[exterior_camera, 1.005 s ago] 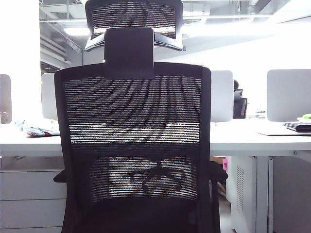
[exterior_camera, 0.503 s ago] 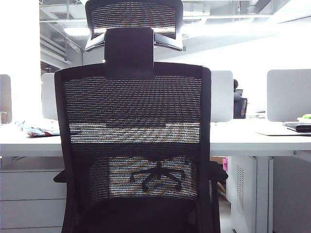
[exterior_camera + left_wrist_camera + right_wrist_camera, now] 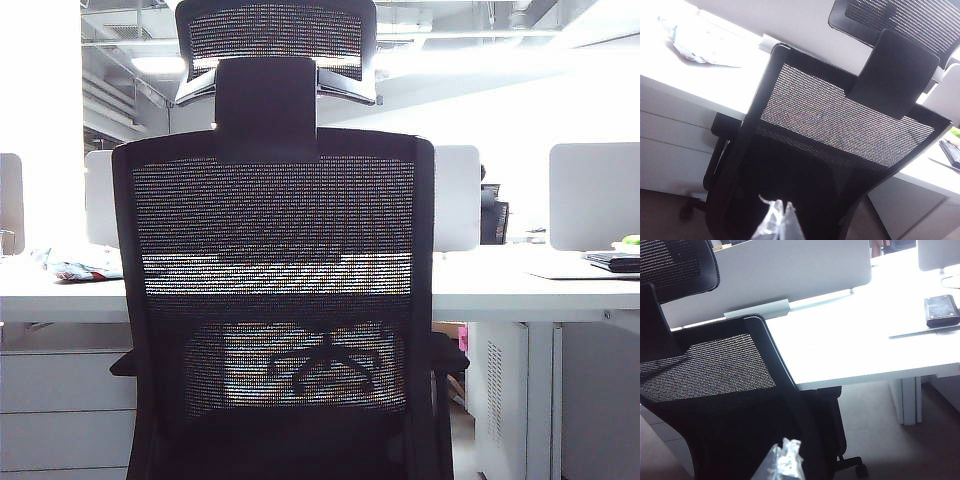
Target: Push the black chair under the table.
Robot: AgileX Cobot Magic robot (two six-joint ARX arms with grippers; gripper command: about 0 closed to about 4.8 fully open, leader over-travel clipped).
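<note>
The black chair (image 3: pixel 272 300) stands squarely in front of the table (image 3: pixel 520 285), its mesh back filling the middle of the exterior view and its headrest (image 3: pixel 276 40) rising above the pale grey divider screens (image 3: pixel 592 195). Through the mesh the table's front edge and another chair's star base show, and the armrests (image 3: pixel 448 355) sit below the tabletop level. Both wrist views suggest that the chair is already close in: the armrest (image 3: pixel 725 125) on the left wrist view reaches the front edge of the table (image 3: pixel 700 80) just beside the white drawer cabinet (image 3: pixel 670 150), and in the right wrist view the chair back (image 3: pixel 715 390) stands just off the table's front edge (image 3: pixel 865 375), with the seat apparently beneath it. Whether the seat is fully under cannot be told, so the push looks largely done with perhaps a final nudge left.

The left gripper (image 3: pixel 776 222) hangs behind the lower chair back, and its fingers seem together or nearly so, holding nothing; contact with the chair cannot be confirmed. The right gripper (image 3: pixel 782 460) sits behind the chair's right side frame, its fingers likewise apparently together and empty. A dark flat object (image 3: pixel 941 311) lies near the tabletop's far right edge, well away from the chair.
</note>
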